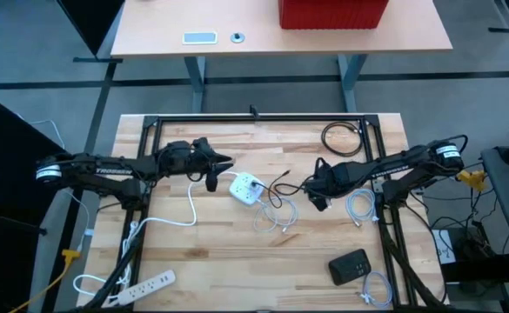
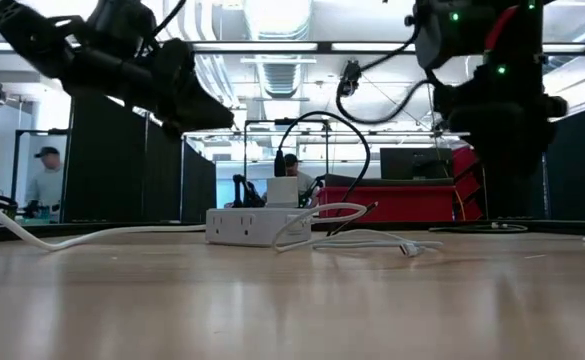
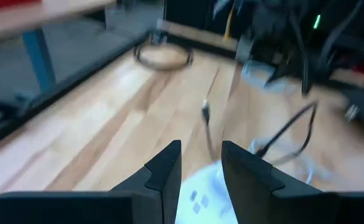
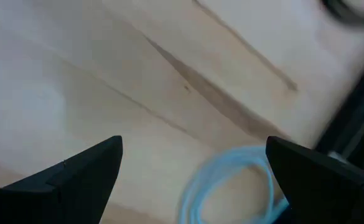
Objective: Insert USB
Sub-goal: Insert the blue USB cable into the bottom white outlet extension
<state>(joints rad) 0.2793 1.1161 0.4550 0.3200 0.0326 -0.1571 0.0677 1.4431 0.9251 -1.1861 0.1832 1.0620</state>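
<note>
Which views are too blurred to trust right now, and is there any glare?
Left wrist view: smeared, though the white power hub shows beyond the left gripper. Right wrist view: soft, with a pale blue cable between the open fingers. Low view: ceiling-light glare on the table. High view: evenly lit.

A lab: ceiling striplights (image 2: 272, 15), black partitions (image 2: 112, 160) (a person (image 2: 44, 185) behind).

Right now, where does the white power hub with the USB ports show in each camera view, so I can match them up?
High view: white power hub at table centre, just off the left pincer.
Low view: centre, flat on the wood, a white adapter plugged on top.
Left wrist view: bottom centre, partly hidden behind the fingers.
Right wrist view: not in it.
Shared landmark: the black USB cable lying beside the hub.
</note>
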